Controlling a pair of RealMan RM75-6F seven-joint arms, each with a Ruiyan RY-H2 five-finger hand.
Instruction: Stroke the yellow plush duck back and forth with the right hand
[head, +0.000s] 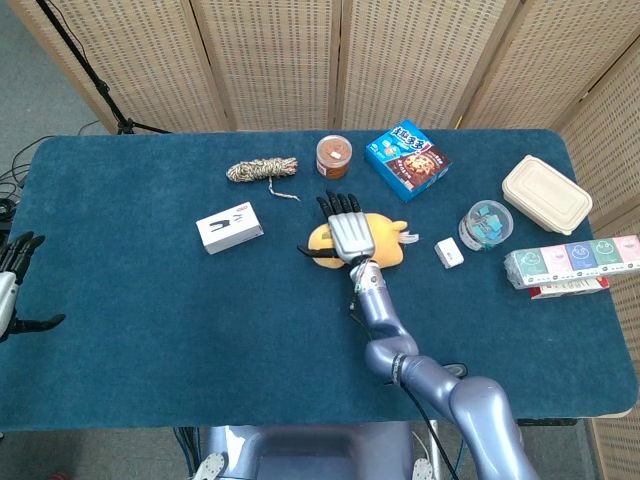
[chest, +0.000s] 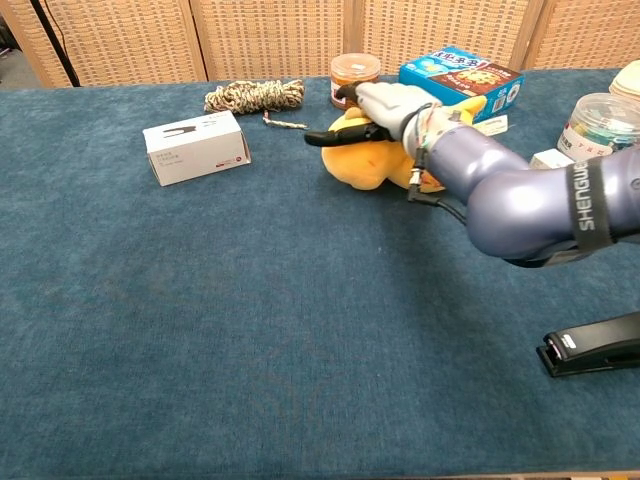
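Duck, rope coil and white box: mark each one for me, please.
yellow plush duck (chest: 362, 166), chest view, on its orange-yellow body below the hand.
rope coil (head: 262, 169), head view, on the middle of the bundle.
white box (chest: 196, 146), chest view, on its front face.

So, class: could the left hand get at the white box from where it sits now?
Probably yes: the left hand sits at the table's edge, and only bare cloth lies between it and the white box.
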